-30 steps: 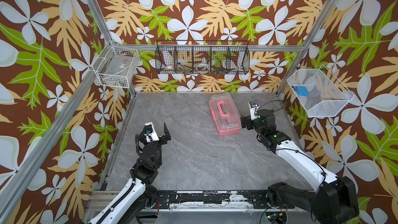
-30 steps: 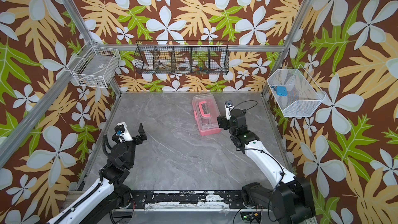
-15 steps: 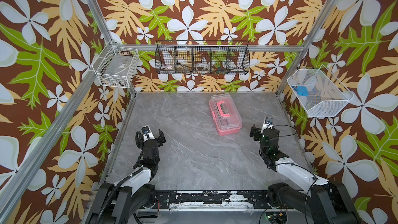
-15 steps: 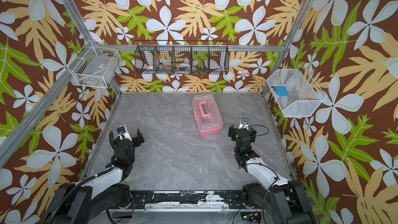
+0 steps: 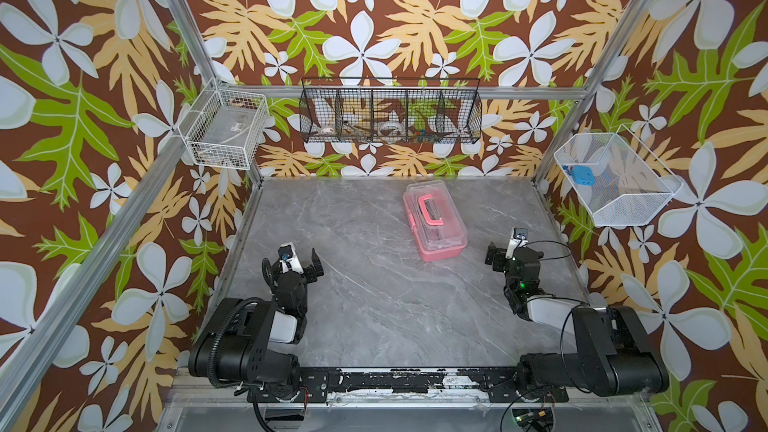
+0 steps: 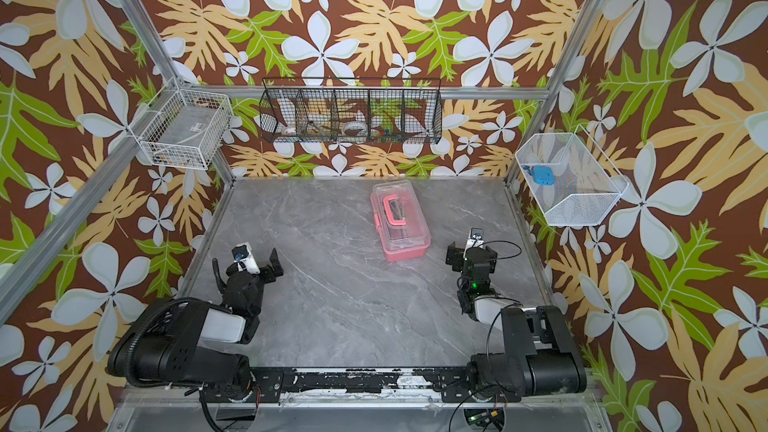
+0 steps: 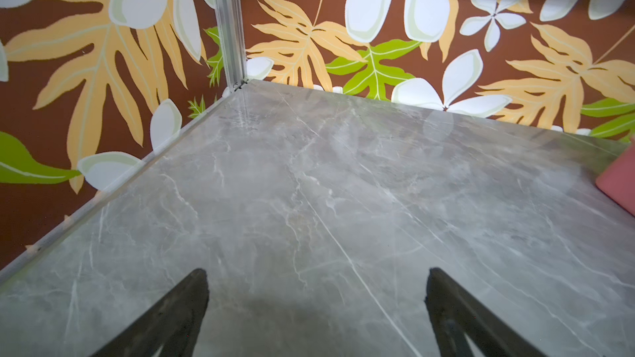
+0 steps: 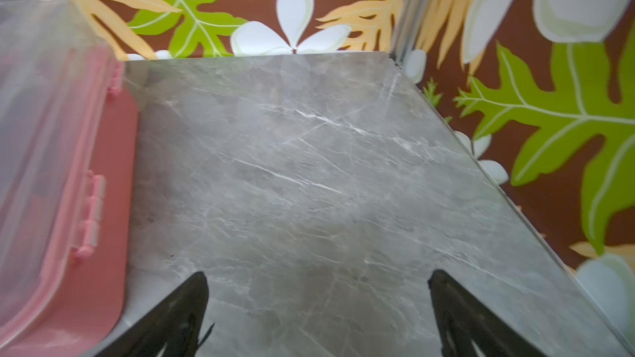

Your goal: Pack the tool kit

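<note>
The tool kit point(image 5: 434, 222) point(image 6: 400, 222) is a pink case with a clear lid and a pink handle. It lies shut on the grey marble table point(image 5: 374, 305), right of the middle. What lies under the lid is too dim to make out. My left gripper point(image 5: 290, 258) point(image 6: 245, 258) hangs open near the front left, far from the case. My right gripper point(image 5: 513, 250) point(image 6: 471, 250) stands open just right of the case's near end. In the right wrist view the case point(image 8: 62, 183) lies beside the open gripper point(image 8: 318, 274). The left wrist view shows the open gripper point(image 7: 316, 273) over bare table and one corner of the case point(image 7: 618, 190).
A black wire basket point(image 5: 390, 116) hangs on the back wall. A white wire basket point(image 5: 226, 132) hangs at the left rail. Another white basket point(image 5: 615, 178), on the right wall, holds a blue object point(image 5: 579, 174). Aluminium posts stand at the table's corners.
Both arms have drawn back toward the front and folded down. The right gripper has moved away from the case's right side. Both grippers stay open.
</note>
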### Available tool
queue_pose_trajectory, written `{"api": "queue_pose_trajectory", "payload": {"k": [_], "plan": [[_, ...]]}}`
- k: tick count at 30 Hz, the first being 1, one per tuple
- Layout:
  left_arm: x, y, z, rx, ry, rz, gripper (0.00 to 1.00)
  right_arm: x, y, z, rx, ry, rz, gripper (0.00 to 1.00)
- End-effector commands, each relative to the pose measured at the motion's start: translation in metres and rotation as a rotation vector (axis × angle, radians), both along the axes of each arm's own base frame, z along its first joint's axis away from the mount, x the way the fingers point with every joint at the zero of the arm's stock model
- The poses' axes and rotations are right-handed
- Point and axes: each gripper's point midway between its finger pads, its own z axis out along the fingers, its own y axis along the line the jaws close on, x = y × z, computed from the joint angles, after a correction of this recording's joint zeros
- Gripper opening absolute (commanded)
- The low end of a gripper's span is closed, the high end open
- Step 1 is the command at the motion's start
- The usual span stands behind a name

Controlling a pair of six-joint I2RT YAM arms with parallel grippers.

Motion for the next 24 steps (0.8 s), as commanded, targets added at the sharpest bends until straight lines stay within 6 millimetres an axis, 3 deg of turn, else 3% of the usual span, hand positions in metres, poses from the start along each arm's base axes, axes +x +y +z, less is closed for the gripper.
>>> {"api": "queue_pose_trajectory", "payload": {"k": [1, 7, 24], "plan": [[0.002, -0.001, 0.038, -0.003, -0.167, -0.013, 1.00, 0.011, 0.029, 0.020, -0.031, -0.117, 0.190, 1.00], [0.018, -0.006, 0.028, 0.000, -0.094, -0.037, 1.00, -0.006, 0.023, 0.019, 0.005, -0.216, 0.202, 1.00], [0.018, -0.006, 0.029, 0.003, -0.097, -0.036, 1.00, -0.005, 0.023, 0.017, 0.004, -0.188, 0.201, 1.00]]}}
